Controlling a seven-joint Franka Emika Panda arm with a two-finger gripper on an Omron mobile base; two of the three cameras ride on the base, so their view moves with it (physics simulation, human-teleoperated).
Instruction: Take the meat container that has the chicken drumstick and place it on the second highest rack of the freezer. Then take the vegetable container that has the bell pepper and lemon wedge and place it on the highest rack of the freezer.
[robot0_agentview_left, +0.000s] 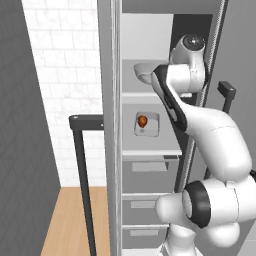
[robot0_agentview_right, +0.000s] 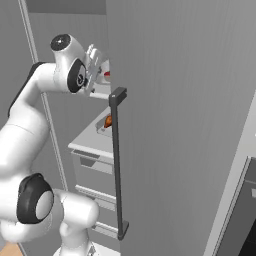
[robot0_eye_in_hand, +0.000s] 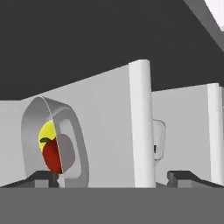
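Grey freezer (robot0_agentview_left: 150, 150) interior, door swung open, white tiled wall and wooden floor to the left. Nearest: pincer (robot0_eye_in_hand: 113, 177) spread wide, gripping nothing, raised to the level of the highest rack of the freezer (robot0_agentview_left: 145, 95). Just ahead of one fingertip (robot0_eye_in_hand: 41, 177): clear vegetable container (robot0_eye_in_hand: 54, 144) resting on that rack, bell pepper (robot0_eye_in_hand: 52, 155) and lemon wedge (robot0_eye_in_hand: 47, 133) inside. One shelf down, on the second highest rack of the freezer (robot0_agentview_left: 150, 151): meat container (robot0_agentview_left: 147, 124) holding the chicken drumstick (robot0_agentview_left: 142, 120). Below that, closed drawer fronts (robot0_agentview_left: 147, 175).
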